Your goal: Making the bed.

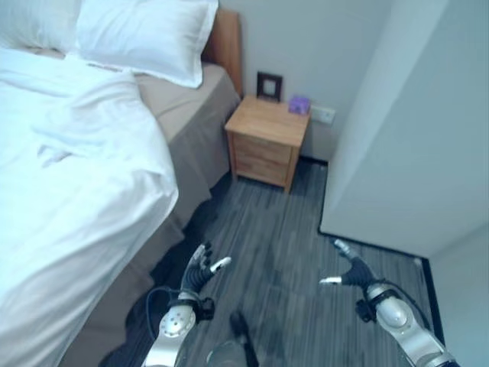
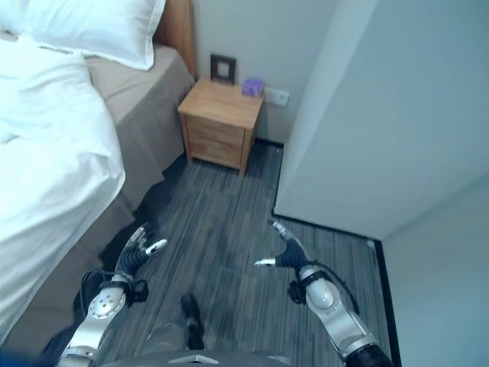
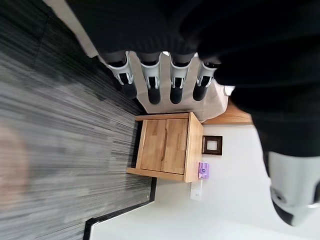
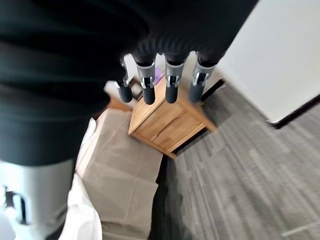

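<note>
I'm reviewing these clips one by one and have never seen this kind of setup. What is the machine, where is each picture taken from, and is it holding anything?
It is a two-legged humanoid robot meant to make the bed. Two pictures come from cameras in its head, looking down; the other two sit on its wrists, looking along the fingers. Its left hand and right hand hang open over the striped grey floor, holding nothing. To its left stands the bed with a rumpled white duvet and a white pillow. Ahead is a wooden nightstand carrying a small purple object and a dark frame.
</note>
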Robot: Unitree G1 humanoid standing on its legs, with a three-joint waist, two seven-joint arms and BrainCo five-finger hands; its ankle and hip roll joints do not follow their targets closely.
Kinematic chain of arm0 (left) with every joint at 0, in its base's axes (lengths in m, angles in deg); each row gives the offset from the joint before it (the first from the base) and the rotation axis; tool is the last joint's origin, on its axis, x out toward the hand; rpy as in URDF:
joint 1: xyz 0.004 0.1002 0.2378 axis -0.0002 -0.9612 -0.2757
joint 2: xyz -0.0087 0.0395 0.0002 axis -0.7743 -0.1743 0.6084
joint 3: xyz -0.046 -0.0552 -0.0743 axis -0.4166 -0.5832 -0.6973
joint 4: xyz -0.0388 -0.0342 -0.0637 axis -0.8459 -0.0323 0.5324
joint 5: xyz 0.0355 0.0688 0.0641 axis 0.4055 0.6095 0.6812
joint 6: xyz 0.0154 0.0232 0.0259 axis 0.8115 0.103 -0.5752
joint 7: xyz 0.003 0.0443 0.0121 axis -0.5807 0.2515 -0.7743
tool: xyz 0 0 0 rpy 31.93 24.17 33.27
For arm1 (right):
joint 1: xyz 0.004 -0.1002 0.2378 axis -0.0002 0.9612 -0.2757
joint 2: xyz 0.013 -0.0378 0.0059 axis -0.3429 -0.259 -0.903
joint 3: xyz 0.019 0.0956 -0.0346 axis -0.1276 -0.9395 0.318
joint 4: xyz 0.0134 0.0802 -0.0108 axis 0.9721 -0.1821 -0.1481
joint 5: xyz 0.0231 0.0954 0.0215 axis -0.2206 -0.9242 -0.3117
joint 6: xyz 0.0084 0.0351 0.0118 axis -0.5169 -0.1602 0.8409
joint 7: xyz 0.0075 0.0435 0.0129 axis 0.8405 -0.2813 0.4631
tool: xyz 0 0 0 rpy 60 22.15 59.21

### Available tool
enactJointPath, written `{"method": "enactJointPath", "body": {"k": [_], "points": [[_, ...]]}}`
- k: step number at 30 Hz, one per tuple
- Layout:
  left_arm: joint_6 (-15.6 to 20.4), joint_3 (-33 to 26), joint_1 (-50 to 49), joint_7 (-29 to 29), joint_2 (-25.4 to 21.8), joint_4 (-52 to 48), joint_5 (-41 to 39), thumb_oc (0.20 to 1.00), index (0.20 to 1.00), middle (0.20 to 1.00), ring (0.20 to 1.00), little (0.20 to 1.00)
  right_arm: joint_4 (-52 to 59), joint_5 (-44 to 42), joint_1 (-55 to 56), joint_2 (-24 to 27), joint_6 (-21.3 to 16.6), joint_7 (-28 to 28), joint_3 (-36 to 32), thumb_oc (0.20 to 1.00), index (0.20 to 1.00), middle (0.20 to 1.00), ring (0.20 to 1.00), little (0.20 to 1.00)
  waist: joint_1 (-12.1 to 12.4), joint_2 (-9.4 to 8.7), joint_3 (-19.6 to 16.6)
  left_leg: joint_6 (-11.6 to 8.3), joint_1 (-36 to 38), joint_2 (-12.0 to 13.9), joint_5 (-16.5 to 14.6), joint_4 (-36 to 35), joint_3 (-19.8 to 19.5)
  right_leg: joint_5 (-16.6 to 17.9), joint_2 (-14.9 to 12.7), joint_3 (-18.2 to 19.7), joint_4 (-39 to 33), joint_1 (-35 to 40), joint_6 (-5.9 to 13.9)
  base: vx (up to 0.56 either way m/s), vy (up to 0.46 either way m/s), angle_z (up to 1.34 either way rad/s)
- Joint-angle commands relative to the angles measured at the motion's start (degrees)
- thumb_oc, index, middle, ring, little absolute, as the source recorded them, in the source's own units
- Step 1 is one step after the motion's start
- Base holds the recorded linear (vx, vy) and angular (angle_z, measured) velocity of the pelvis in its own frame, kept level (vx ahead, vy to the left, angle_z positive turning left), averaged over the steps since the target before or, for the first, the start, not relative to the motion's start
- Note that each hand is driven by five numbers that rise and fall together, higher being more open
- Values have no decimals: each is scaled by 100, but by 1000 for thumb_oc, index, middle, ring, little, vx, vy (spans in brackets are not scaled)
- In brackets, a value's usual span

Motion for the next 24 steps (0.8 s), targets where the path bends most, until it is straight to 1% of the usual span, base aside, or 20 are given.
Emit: {"method": "enactJointPath", "body": {"k": [1,2,3,4,5,6,7,8,9,10,11,12,14,16,17,18,20,22,23,24], "points": [[178,55,136,0,-304,-487,14,1000,1000,1000,1000,1000,99,207,-614,-225,-245,-28,-302,1000,1000,1000,1000,1000,50,-15,96,196,321,24,-95,-288,-116,1522,-392,-406,1121,-58,709,380,151,17],[191,12,188,-58,-335,-503,-1,1000,1000,1000,1000,1000,118,207,-670,-264,-246,-33,-282,1000,1000,1000,1000,1000,13,25,126,242,546,45,-241,-320,-154,1627,-626,-594,1559,-346,722,403,116,36],[205,-46,259,-110,-361,-529,-48,1000,1000,1000,1000,1000,91,261,-724,-281,-232,-52,-245,1000,1000,1000,1000,1000,10,74,141,239,725,93,-357,-351,-166,1613,-880,-804,1611,-502,695,396,61,80],[214,-111,295,-154,-389,-566,-120,1000,1000,1000,1000,1000,75,298,-787,-287,-219,-93,-232,1000,1000,1000,1000,1000,-17,84,170,212,819,110,-452,-355,-230,1477,-1134,-1036,1363,-555,602,449,17,86],[237,-147,300,-166,-424,-614,-174,1000,1000,1000,1000,1000,142,293,-826,-273,-229,-106,-239,1000,1000,1000,1000,1000,-15,109,199,156,928,132,-529,-356,-373,1148,-1191,-1070,857,-728,389,377,-42,92],[269,-175,281,-161,-434,-659,-216,1000,1000,1000,1000,1000,191,266,-825,-255,-223,-100,-254,1000,1000,1000,1000,1000,-34,129,195,117,930,148,-547,-356,-474,1074,-1159,-1077,481,-697,369,292,-83,70],[276,-182,281,-141,-466,-670,-201,1000,1000,1000,1000,1000,256,245,-788,-242,-236,-115,-269,1000,1000,1000,1000,1000,-71,150,223,100,918,159,-440,-356,-540,912,-911,-873,-126,-825,182,226,-131,72],[312,-224,284,-144,-468,-674,-194,1000,1000,1000,1000,1000,326,208,-761,-201,-251,-123,-327,1000,1000,1000,1000,1000,-96,136,213,39,955,154,-495,-356,-708,816,-742,-613,-872,-857,154,393,-201,92],[396,-294,355,-154,-526,-753,-187,1000,1000,1000,1000,1000,425,160,-694,-135,-237,-133,-414,1000,1000,1000,1000,1000,-165,107,213,-62,1028,138,-650,-356,-1043,1007,-630,-74,-2091,-968,199,337,-163,95],[395,-296,355,-154,-526,-755,-188,1000,1000,1000,1000,1000,427,159,-695,-135,-236,-132,-414,1000,1000,1000,1000,1000,-168,105,204,-62,1010,140,-634,-356,-1042,1043,-626,-77,-2130,-968,194,352,-167,112],[449,-360,450,-191,-557,-723,-182,1000,1000,1000,1000,1000,430,119,-704,-136,-232,-147,-420,1000,1000,1000,1000,1000,-183,96,209,-111,1054,155,-708,-356,-1175,1226,-679,121,-2478,-1126,279,333,-171,131],[499,-465,576,-267,-594,-693,-144,1000,1000,1000,1000,1000,433,90,-707,-148,-224,-148,-423,1000,1000,1000,1000,1000,-195,138,220,-211,1182,205,-796,-356,-1347,1345,-734,268,-2519,-1623,388,346,-168,132],[523,-521,639,-307,-631,-687,-93,1000,1000,1000,1000,1000,400,91,-711,-144,-226,-141,-422,1000,1000,1000,1000,1000,-240,168,208,-263,1224,234,-851,-356,-1485,1373,-722,327,-2519,-1764,417,293,-168,104],[583,-551,747,-361,-676,-692,-90,1000,1000,1000,1000,1000,379,70,-694,-144,-244,-142,-446,1000,1000,1000,1000,1000,-310,165,212,-335,1357,272,-935,-356,-1732,1510,-722,624,-2519,-1821,437,396,-313,82],[610,-577,839,-402,-740,-668,-99,1000,1000,1000,1000,1000,329,58,-701,-129,-224,-157,-493,1000,1000,1000,1000,1000,-363,152,222,-361,1492,282,-998,-356,-1975,1613,-715,818,-2519,-1683,446,318,-297,97],[609,-577,841,-403,-741,-669,-99,1000,1000,1000,1000,1000,325,58,-704,-131,-226,-157,-494,1000,1000,1000,1000,1000,-375,151,235,-360,1500,283,-998,-356,-1989,1608,-719,804,-2519,-1667,447,304,-293,122],[612,-612,895,-443,-806,-542,-48,1000,1000,1000,1000,1000,208,-36,-775,-175,-218,-193,-512,1000,1000,1000,1000,1000,-332,119,168,-421,1647,253,-1063,-356,-2179,1621,-727,802,-2519,-1494,426,256,-272,102],[623,-746,792,-510,-734,-459,-65,1000,1000,1000,1000,1000,83,-104,-995,-151,-238,-192,-433,1000,1000,1000,1000,1000,-350,240,60,-501,1758,382,-1081,-356,-2233,1602,-658,683,-2519,-1359,442,326,-342,51],[617,-811,641,-499,-674,-443,-159,1000,1000,1000,1000,1000,64,-177,-1110,-94,-263,-114,-355,1000,1000,1000,1000,1000,-313,312,-3,-539,1801,440,-1105,-262,-2266,1490,-579,686,-2519,-1253,382,266,-292,29],[633,-836,578,-487,-640,-497,-236,1000,1000,1000,1000,1000,97,-221,-1156,-65,-275,-124,-332,1000,1000,1000,1000,1000,-312,352,32,-554,1679,481,-1121,60,-2299,1457,-562,624,-2519,-1179,331,165,-280,33]]}}
